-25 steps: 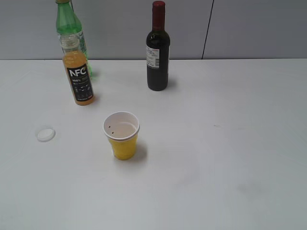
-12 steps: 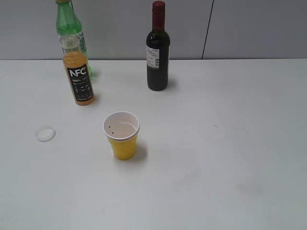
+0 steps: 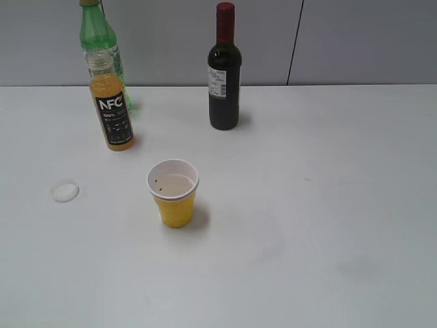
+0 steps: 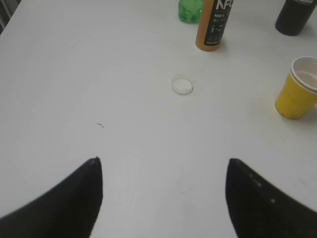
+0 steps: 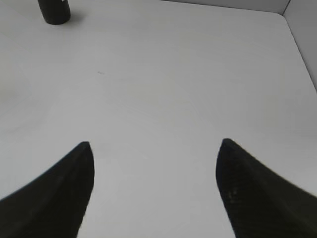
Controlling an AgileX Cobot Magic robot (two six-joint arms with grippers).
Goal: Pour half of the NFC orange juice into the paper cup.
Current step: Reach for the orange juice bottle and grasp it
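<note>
NFC orange juice [image 3: 112, 109]: a small clear plastic bottle, upright at the far left of the desk [image 3: 328, 225], just in front of the green bottle [image 3: 99, 37]. Its neck shows no cap; a small white cap [image 3: 65, 191] lies flat on the desk nearer the camera.
Handling: the bottle looks nearly full, so it is judged moderately heavy for its size; the thin walls would likely flex under a hard squeeze and could push liquid out of the open neck.
Hold: the labelled black mid-body seems the best place, low enough to steady the tilt.
Paper cup [image 3: 174, 193]: yellow outside, white inside with a rolled rim, standing upright well apart from the juice, toward the middle. Light and easily tipped, likely soft if pinched.
Wine bottle [image 3: 224, 68]: dark glass, red capsule, far centre, not involved.
Surface: smooth, matte white, faintly marked.
Left tool [image 4: 163, 198]: fingers spread wide, nothing between them, above bare desk with the bottle ahead.
Right tool [image 5: 153, 188]: likewise wide apart and empty, over the bare right side.
</note>
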